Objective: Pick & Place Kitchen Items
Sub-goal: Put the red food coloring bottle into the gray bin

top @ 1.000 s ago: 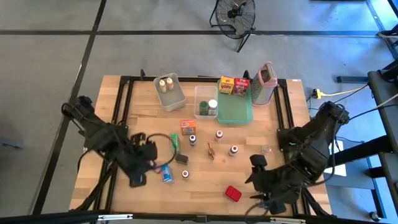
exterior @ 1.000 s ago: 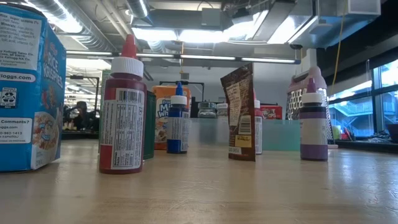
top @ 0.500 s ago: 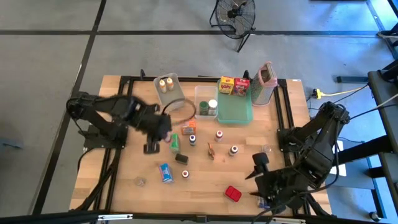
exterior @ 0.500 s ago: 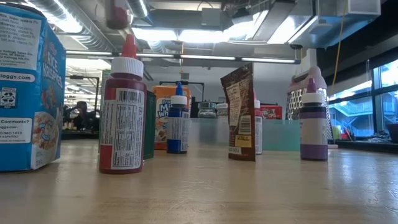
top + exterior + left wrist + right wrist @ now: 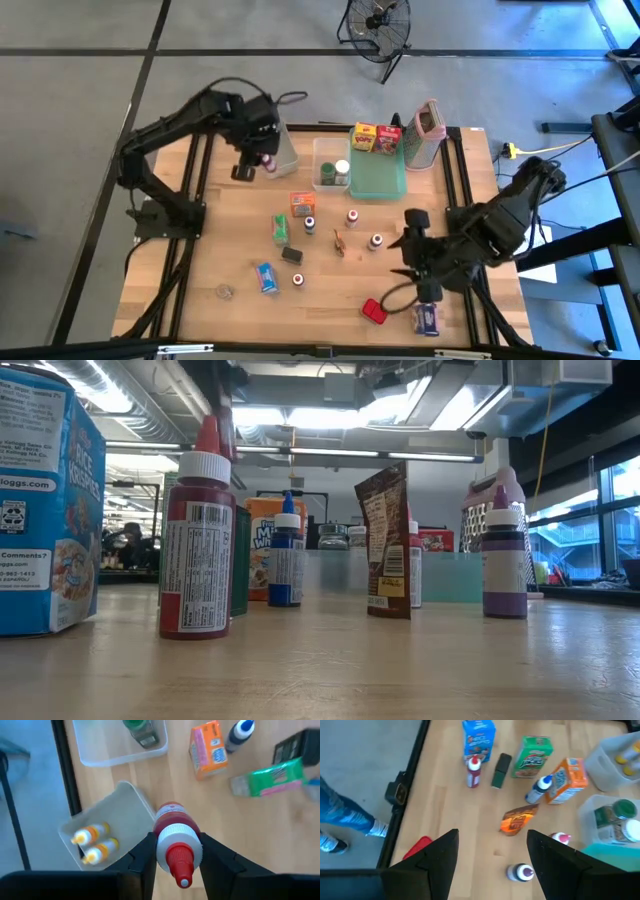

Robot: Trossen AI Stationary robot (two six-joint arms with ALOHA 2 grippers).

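We've got the left gripper [image 5: 174, 851] clamped on a red-capped bottle [image 5: 175, 840] above the clear bin [image 5: 273, 148]; right gripper [image 5: 491, 851] hangs spread wide, empty, near the front edge

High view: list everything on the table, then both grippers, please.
clear bins: two, clear, back centre
yellow-capped bottles: two, left bin
green-lidded jar: one, right bin
teal tray: one, back, holding yellow and red boxes
grey container: one, pink-rimmed, beside tray
small bottles: four, mid-table
boxes and packets: orange, green, black, blue, brown, red; mid-table
left gripper: shut on red-capped bottle, at left bin
right gripper: open, front right
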